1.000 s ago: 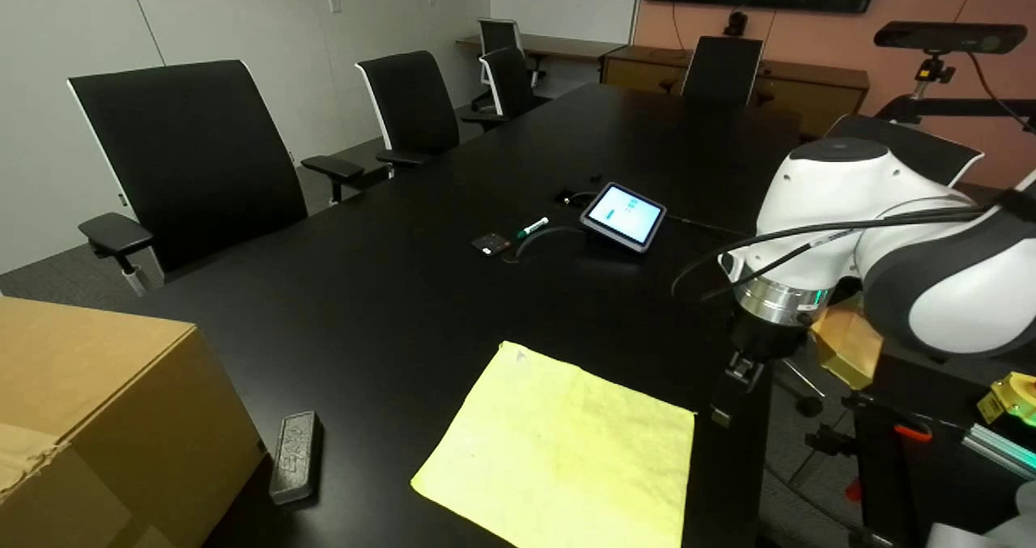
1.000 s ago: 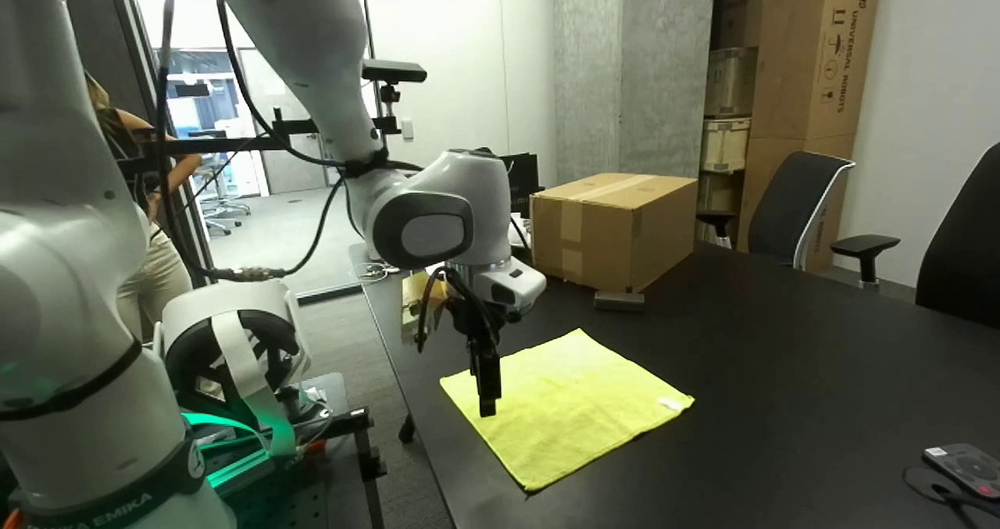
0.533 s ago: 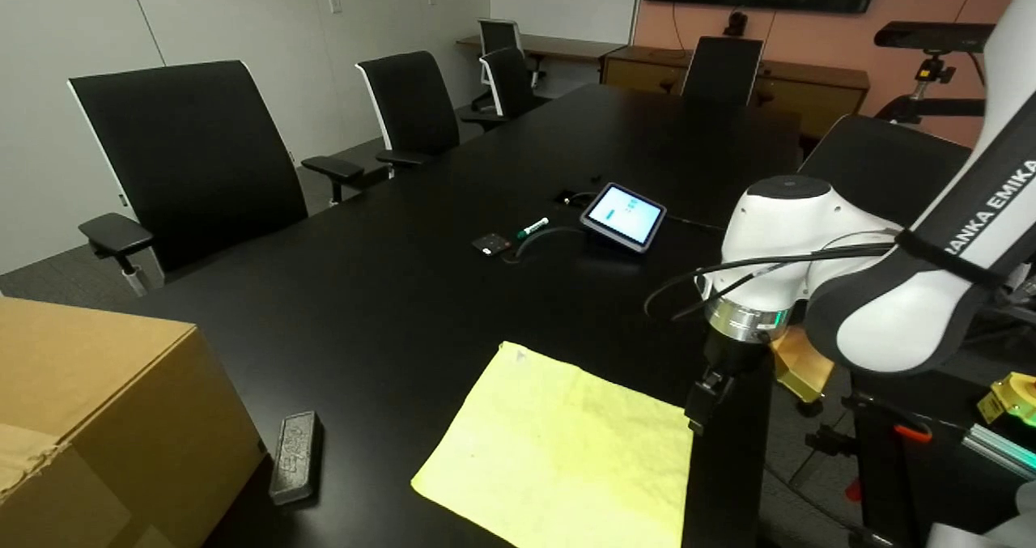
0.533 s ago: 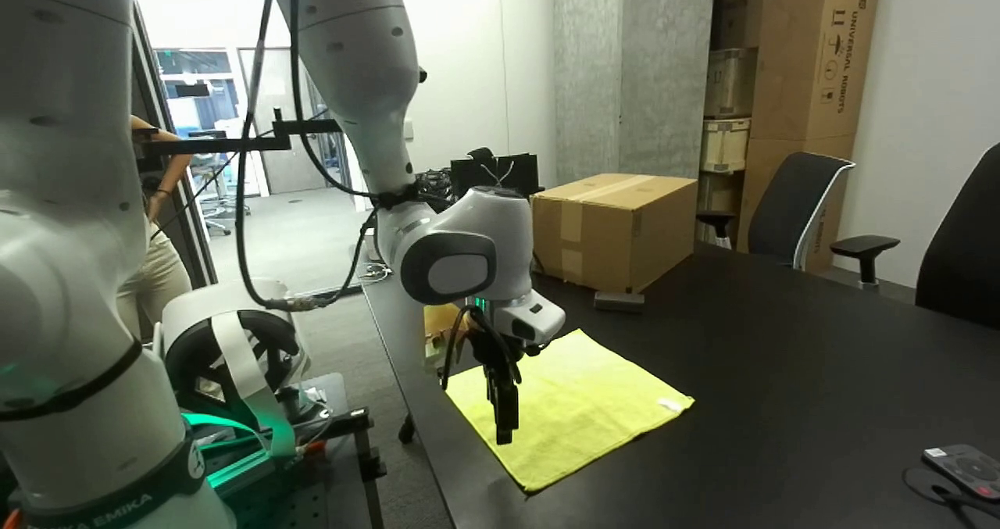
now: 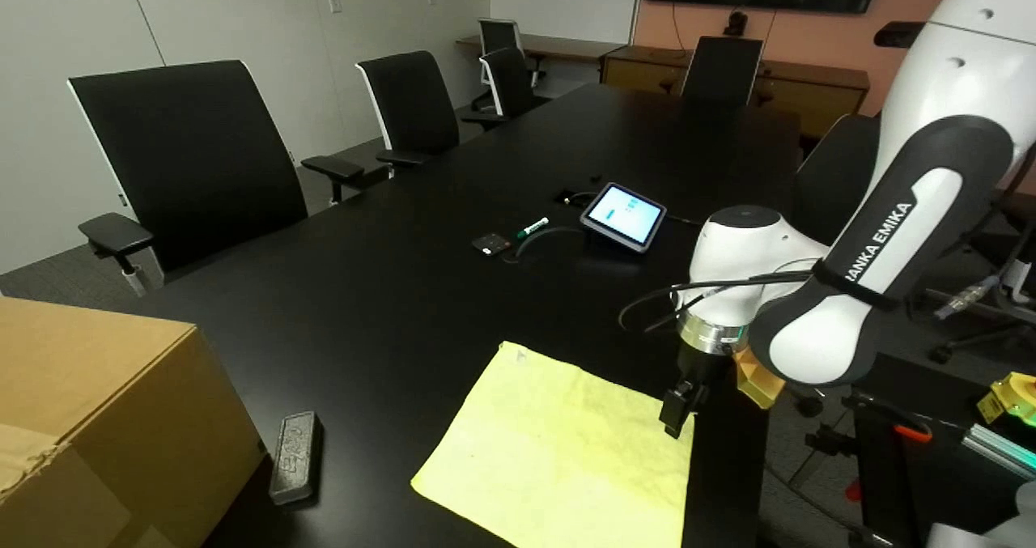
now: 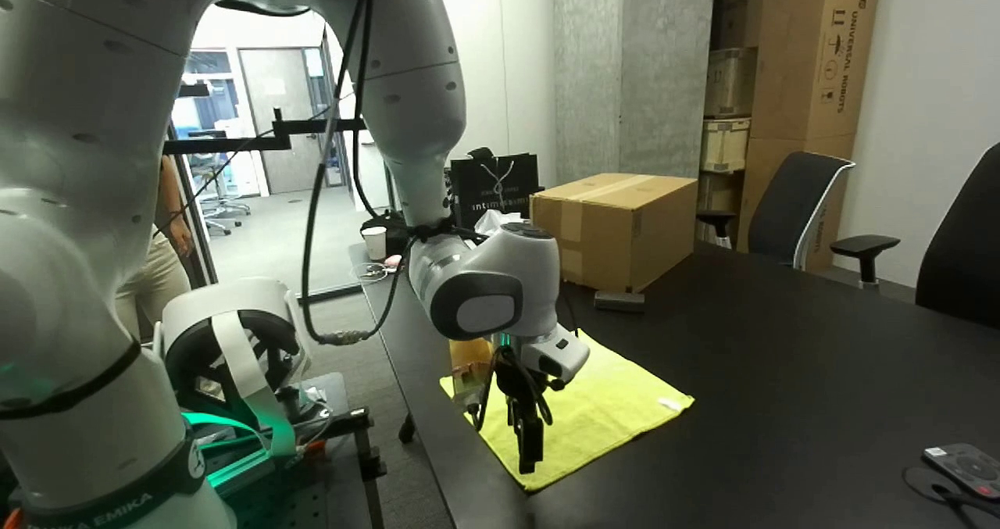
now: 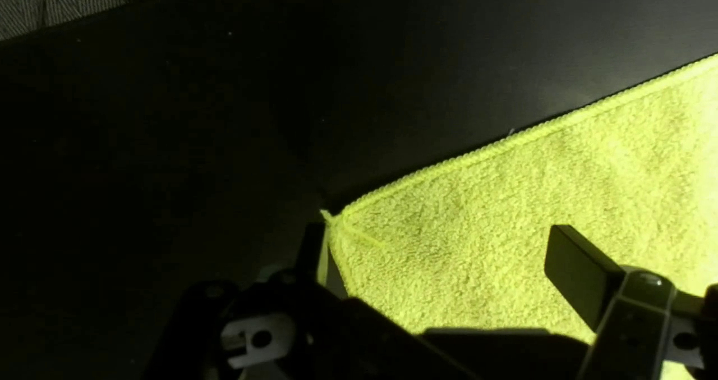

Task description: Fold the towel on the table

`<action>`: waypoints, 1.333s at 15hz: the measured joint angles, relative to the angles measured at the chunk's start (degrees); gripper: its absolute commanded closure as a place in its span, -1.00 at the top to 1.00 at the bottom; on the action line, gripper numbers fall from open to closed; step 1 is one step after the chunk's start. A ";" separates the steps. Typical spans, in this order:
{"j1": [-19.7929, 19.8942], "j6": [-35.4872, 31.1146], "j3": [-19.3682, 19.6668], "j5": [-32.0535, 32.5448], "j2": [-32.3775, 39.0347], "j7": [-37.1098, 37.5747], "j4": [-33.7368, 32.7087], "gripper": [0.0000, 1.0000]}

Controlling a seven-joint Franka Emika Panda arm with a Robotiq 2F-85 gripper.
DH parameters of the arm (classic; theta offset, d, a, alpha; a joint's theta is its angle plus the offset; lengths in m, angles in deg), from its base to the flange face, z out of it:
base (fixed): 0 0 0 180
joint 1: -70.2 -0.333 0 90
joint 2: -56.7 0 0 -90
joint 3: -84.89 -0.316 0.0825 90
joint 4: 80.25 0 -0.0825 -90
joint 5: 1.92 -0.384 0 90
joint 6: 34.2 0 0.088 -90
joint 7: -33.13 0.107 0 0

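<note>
The pale yellow towel lies flat and spread out on the glossy black table, with the towel (image 5: 550,459) and the table (image 5: 380,305) in both exterior views, where the towel (image 6: 609,396) and table (image 6: 750,404) also show. My gripper (image 5: 674,425) points down over one corner of the towel near the table's edge; in an exterior view the gripper (image 6: 531,459) hides part of that corner. In the wrist view the gripper (image 7: 437,239) is open with nothing held. The towel's corner (image 7: 343,223) sits beside the left fingertip, and the right finger is over the towel. Whether the fingers touch the cloth I cannot tell.
A cardboard box (image 5: 113,418) and a black eraser-like block (image 5: 295,457) stand on the table beyond the towel. A tablet (image 5: 623,216), a green marker (image 5: 532,227) and a remote (image 6: 965,468) lie farther along. Chairs (image 5: 190,167) line one side.
My gripper has moved from beside the towel near the table's edge to over its corner, and lower. The towel has not moved.
</note>
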 measured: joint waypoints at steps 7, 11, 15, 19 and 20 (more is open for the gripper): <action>2.48 -0.62 0.40 -1.84 7.01 -1.34 -4.75 1.00; 4.31 -2.50 -0.06 -4.14 8.04 -1.42 -5.29 1.00; 6.88 -3.79 -1.98 -6.03 8.34 -1.91 -5.37 0.46; 9.29 -4.19 -4.17 -6.46 8.46 -2.84 -5.89 -0.06; 9.64 -4.20 -4.63 -6.48 8.46 -3.04 -6.10 -0.16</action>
